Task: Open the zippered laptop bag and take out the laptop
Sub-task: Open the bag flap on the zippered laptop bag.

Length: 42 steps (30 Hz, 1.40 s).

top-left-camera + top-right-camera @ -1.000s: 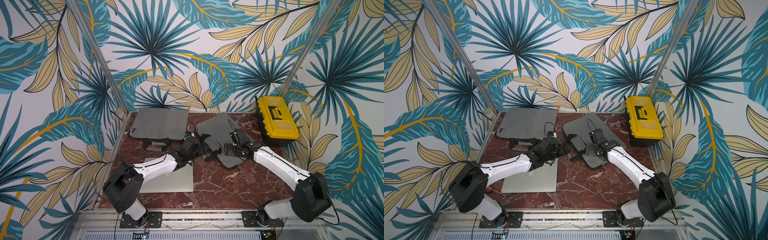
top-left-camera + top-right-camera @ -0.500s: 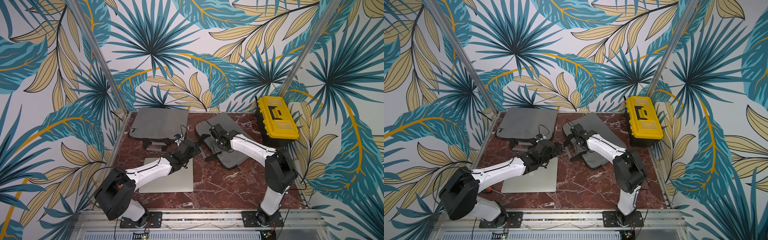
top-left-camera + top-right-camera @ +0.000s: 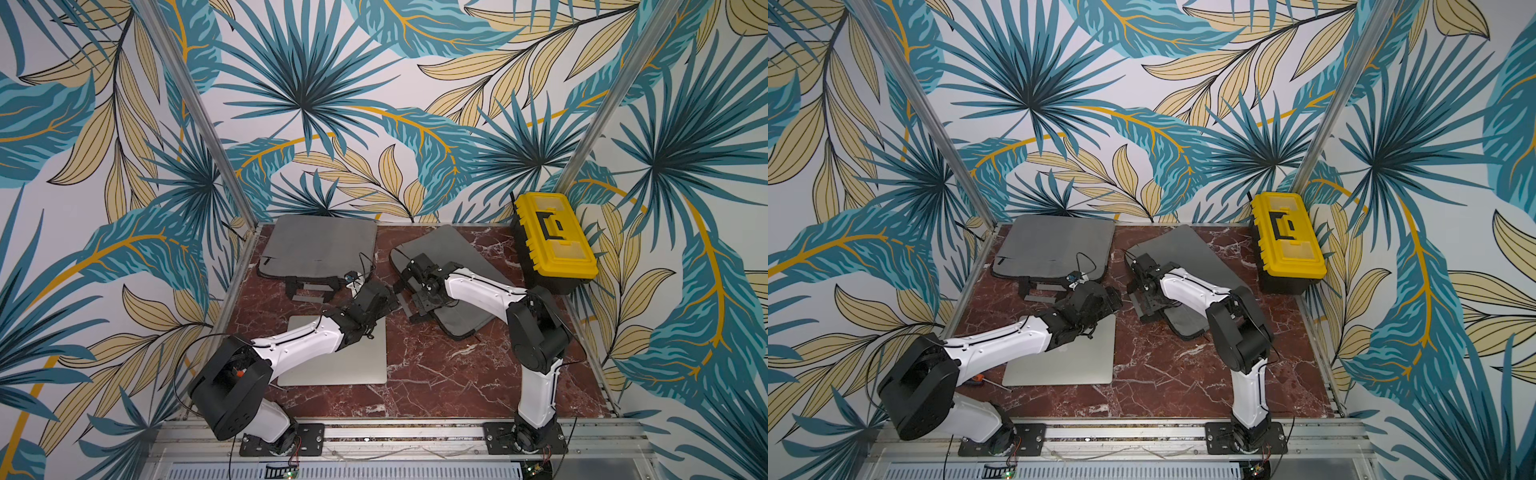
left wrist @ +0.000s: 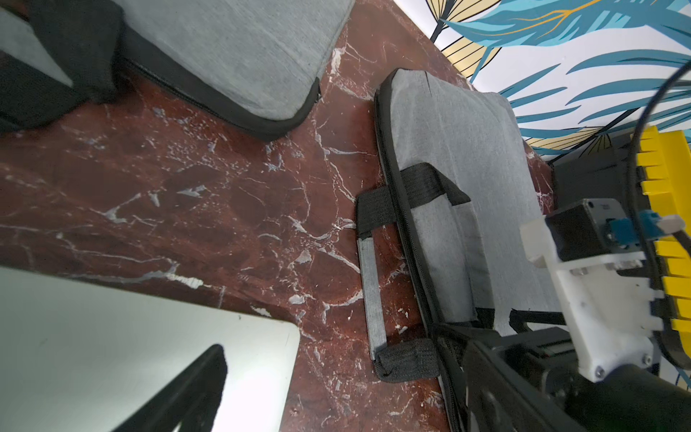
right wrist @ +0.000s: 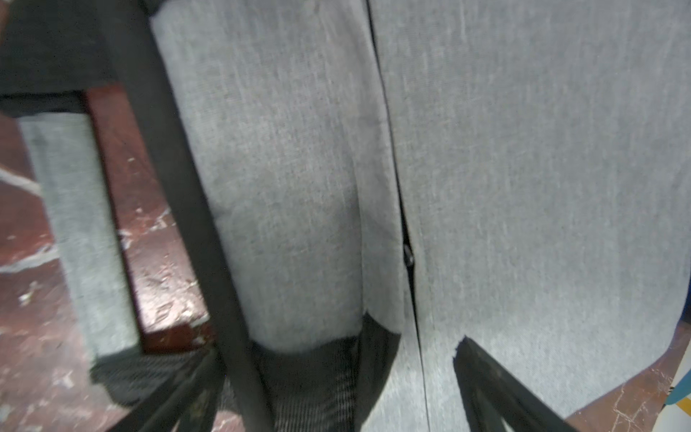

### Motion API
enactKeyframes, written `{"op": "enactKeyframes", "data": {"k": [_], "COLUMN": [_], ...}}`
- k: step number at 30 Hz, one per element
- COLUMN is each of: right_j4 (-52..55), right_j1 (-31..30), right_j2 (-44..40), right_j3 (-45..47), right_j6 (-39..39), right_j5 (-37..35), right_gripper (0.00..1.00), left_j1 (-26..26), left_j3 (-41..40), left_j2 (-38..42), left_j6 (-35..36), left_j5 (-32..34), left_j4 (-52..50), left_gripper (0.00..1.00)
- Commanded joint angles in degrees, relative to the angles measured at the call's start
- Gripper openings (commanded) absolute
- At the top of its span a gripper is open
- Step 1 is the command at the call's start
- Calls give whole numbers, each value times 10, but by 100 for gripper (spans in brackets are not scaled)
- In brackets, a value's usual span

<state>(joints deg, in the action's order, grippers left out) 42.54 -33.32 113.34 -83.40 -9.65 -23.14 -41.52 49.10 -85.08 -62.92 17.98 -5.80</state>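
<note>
The gray laptop bag (image 3: pixel 457 257) lies angled at the middle of the tabletop's (image 3: pixel 436 382) back edge. The right end effector (image 5: pixel 336 349) hovers over it, spread wide, pinching nothing. The left end effector (image 3: pixel 390 301), also spread and empty, hangs above the back-right corner of the silver laptop (image 3: pixel 353 361), which lies flat toward the front-left. A second bag (image 3: pixel 320 245) fills the back-left corner.

light: bright, even | shadows: soft | glare: laptop (image 4: pixel 112 318) lid | blur: right wrist view | top views: sharp
</note>
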Motion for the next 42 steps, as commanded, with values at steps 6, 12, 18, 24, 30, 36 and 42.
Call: {"op": "enactKeyframes", "data": {"k": [6, 12, 18, 24, 30, 36, 42], "right_j4": [26, 22, 20, 14, 5, -14, -27], "right_j1": [2, 2, 2, 3, 7, 11, 12], "right_j2": [20, 32, 22, -19, -63, -108, -149], "right_j3": [-18, -16, -18, -11, -9, -11, -24], "right_j6": [-26, -28, -32, -34, -34, -17, -7], "right_j5": [-52, -59, -71, -109, -142, -137, -100], "right_gripper": [91, 83, 53, 29, 3, 0, 0], "left_j1": [4, 4, 5, 7, 9, 12, 17], "left_j3": [-12, -14, -13, -12, 1, 43, 85], "left_j2": [0, -2, -4, -8, -19, -43, -84], "left_j6": [-7, -12, -14, -22, -18, 6, 11], "left_j5": [5, -1, -8, -15, -26, -67, -138], "left_j4": [-4, -4, -4, -3, -3, -3, 56], "left_gripper": [100, 100, 100, 100, 100, 100, 100]}}
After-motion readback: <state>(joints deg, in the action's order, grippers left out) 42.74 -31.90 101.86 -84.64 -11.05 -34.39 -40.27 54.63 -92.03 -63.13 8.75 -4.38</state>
